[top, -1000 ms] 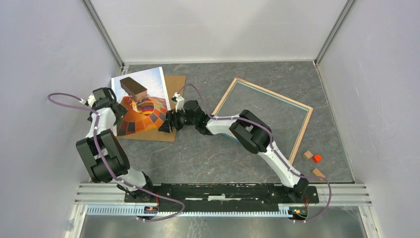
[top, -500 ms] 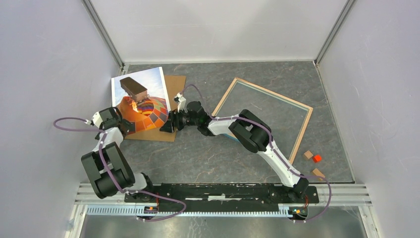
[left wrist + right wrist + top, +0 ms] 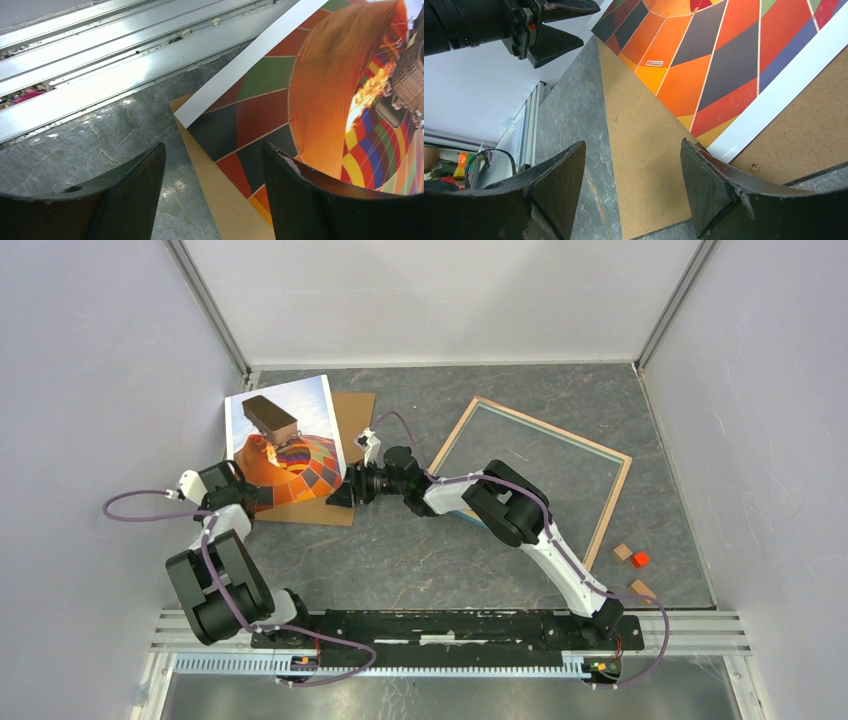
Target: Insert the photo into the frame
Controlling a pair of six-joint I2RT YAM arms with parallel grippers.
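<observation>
Top external | your left pincer (image 3: 260, 495) wide at near-left corner of the photo (image 3: 292, 458) | right pincer (image 3: 337, 497) wide at its near-right corner

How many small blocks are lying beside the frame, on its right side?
3. All lie right of the frame: a tan block, a red block close beside it, and a second tan block lower in the top view. The right arm may hide more.
</observation>
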